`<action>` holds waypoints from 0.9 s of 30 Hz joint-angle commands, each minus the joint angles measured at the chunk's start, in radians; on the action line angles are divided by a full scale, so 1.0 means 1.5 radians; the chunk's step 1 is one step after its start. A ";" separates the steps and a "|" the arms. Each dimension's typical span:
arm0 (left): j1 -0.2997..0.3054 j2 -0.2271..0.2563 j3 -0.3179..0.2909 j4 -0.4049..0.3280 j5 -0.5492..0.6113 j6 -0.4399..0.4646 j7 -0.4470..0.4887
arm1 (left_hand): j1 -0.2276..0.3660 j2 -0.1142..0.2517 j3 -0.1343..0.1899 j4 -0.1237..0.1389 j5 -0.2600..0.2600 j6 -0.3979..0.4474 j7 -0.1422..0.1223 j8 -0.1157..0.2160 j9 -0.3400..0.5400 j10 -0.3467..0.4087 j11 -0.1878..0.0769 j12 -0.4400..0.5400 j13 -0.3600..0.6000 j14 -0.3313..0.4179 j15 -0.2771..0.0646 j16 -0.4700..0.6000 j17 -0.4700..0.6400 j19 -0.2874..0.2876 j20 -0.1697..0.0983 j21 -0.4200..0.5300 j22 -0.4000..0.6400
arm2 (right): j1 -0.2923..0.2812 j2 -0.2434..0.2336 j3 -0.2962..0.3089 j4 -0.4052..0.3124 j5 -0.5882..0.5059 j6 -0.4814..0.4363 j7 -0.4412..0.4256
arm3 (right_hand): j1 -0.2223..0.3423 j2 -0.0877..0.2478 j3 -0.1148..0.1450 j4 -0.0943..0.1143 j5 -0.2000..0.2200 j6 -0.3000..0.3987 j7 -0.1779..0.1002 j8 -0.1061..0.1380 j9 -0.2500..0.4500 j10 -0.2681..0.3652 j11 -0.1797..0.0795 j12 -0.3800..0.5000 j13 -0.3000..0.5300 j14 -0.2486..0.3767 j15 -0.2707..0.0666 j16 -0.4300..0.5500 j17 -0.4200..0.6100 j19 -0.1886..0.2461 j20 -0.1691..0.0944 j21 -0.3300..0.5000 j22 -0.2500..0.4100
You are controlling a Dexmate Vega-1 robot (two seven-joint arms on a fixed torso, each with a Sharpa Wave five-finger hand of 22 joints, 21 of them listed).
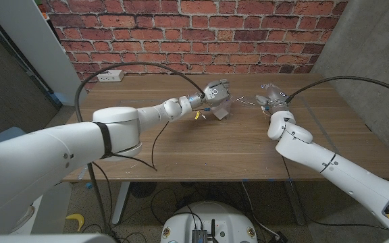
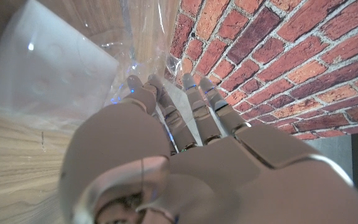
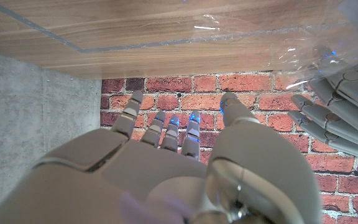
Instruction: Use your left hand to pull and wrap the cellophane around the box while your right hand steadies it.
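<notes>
The box (image 1: 223,110) hangs in clear film under the left hand, above the far middle of the wooden counter (image 1: 201,152), a pale translucent block with crinkled cellophane (image 1: 243,102) trailing from it toward the right hand. The left hand (image 1: 215,91) is over the box's top, fingers pointing sideways by the film; in the left wrist view its fingers (image 2: 194,102) lie straight and close together against the cellophane (image 2: 135,37), with the box (image 2: 39,78) just beside them. Whether they actually pinch the film cannot be told.

The right hand (image 1: 270,94) is raised beside the box, apart from it, fingers spread and holding nothing; the right wrist view shows its fingers (image 3: 166,127) extended in open air, cellophane (image 3: 272,46) near.

Judged step: early in the wrap, film being gathered, box not yet steadied. The next move probably calls for the right hand to settle on the box before the left pulls, otherwise the light box would likely swing.

Nearby: a white power strip (image 1: 111,76) at the far left corner, a black cable (image 1: 140,67) arching over the counter, small yellow and blue bits (image 1: 198,115) just beside the box. The cable could snag the left arm.
</notes>
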 commanded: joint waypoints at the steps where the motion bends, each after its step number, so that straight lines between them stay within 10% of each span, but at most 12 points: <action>1: -0.023 -0.049 0.041 -0.002 -0.128 0.026 -0.203 | 0.007 0.000 -0.001 0.001 0.001 -0.002 -0.001 -0.004 0.001 -0.001 0.000 -0.004 0.001 0.007 -0.121 -0.002 0.001 0.007 -0.001 0.003 0.003 | 0.008 0.004 -0.001 0.014 0.004 0.001 -0.014 | 0.007 0.003 0.003 -0.005 -0.002 0.003 -0.002 0.002 0.001 0.006 -0.002 0.004 0.001 0.007 0.001 0.003 0.000 0.001 -0.006 0.003 0.001; 11: -0.029 -0.087 0.049 -0.002 -0.280 0.035 -0.346 | 0.001 -0.007 -0.010 0.008 -0.001 -0.016 -0.001 -0.016 0.000 0.000 0.001 -0.009 0.004 0.023 -0.116 -0.006 0.000 0.013 0.000 0.011 0.003 | 0.008 0.004 0.003 0.010 0.007 -0.013 -0.019 | 0.008 0.003 0.003 -0.007 -0.002 0.004 -0.002 0.002 0.001 0.007 -0.002 0.005 0.001 0.008 0.000 0.004 0.000 0.003 -0.009 0.005 0.001; 15: -0.025 -0.097 0.045 -0.002 -0.312 0.041 -0.365 | -0.056 -0.034 -0.034 0.030 0.001 -0.130 -0.007 -0.046 -0.005 -0.055 0.006 -0.038 0.003 0.014 -0.110 -0.033 -0.008 0.015 0.007 0.017 0.002 | 0.009 -0.001 0.002 0.009 0.010 -0.010 -0.016 | 0.009 0.002 0.004 -0.008 -0.002 0.003 -0.001 0.002 0.001 0.007 -0.002 0.005 0.001 0.008 0.001 0.005 0.000 0.003 -0.008 0.006 0.001; 20: -0.019 -0.109 0.035 -0.002 -0.350 0.057 -0.386 | -0.153 -0.114 -0.094 0.035 0.027 -0.323 -0.010 -0.043 -0.005 -0.194 0.011 -0.054 0.014 -0.043 -0.104 -0.041 -0.008 -0.030 0.047 -0.001 -0.003 | 0.013 -0.004 -0.001 0.010 0.016 -0.008 -0.005 | 0.010 -0.001 0.003 -0.009 -0.002 0.002 -0.001 0.001 0.001 0.005 -0.001 0.004 0.001 0.008 0.002 0.005 -0.001 0.002 -0.008 0.006 0.001; 27: 0.001 -0.118 0.002 -0.002 -0.418 0.066 -0.359 | -0.196 -0.152 -0.127 0.038 0.039 -0.370 -0.011 -0.034 0.000 -0.228 0.013 -0.043 0.028 -0.079 -0.090 -0.039 -0.007 -0.073 0.099 -0.020 -0.002 | 0.015 -0.014 -0.002 0.007 0.027 -0.004 0.012 | 0.010 -0.005 0.002 -0.011 -0.002 0.002 -0.001 0.002 0.001 0.004 0.000 0.004 0.000 0.007 0.003 0.004 -0.002 0.000 -0.007 0.006 0.001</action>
